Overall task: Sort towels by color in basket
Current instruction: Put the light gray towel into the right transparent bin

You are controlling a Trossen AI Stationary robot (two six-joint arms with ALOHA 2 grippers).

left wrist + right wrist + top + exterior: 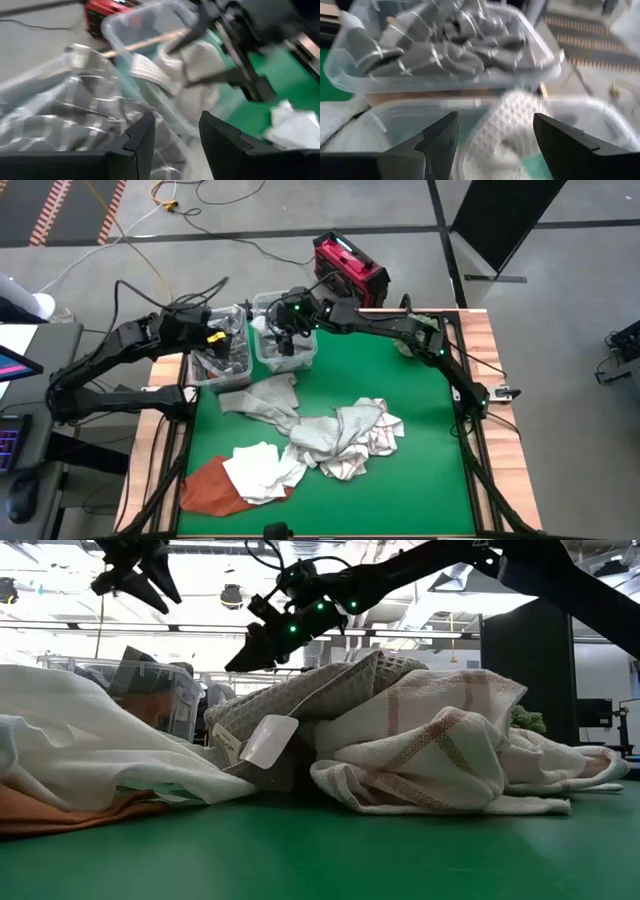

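- Nearest our low camera lies a white towel (80, 750) over a rust-orange towel (70, 815) on the green table (330, 850), with a checked towel (440, 740) heaped beside them.
- Our right gripper (283, 332) hangs over the right clear bin (300, 358); its fingers (432, 142) are spread wide and hold nothing, with a light waffle-weave towel (512, 125) lying in the bin just beneath them.
- Our right arm (400, 330) reaches in a long stretch from the table's right edge toward the far left corner.
- Our left gripper (222, 330) sits above the left clear bin (238, 370), fingers (142, 142) parted with a clear gap and empty; dark grey towels (445, 47) fill that bin.
- Our left arm (110, 360) reaches in from beyond the table's left edge.
- We count two bins, side by side at the far edge.
- On the table we count one rust-orange towel, one white towel, one grey towel (262, 400), and a heap of light towels (350, 435) we cannot separate.
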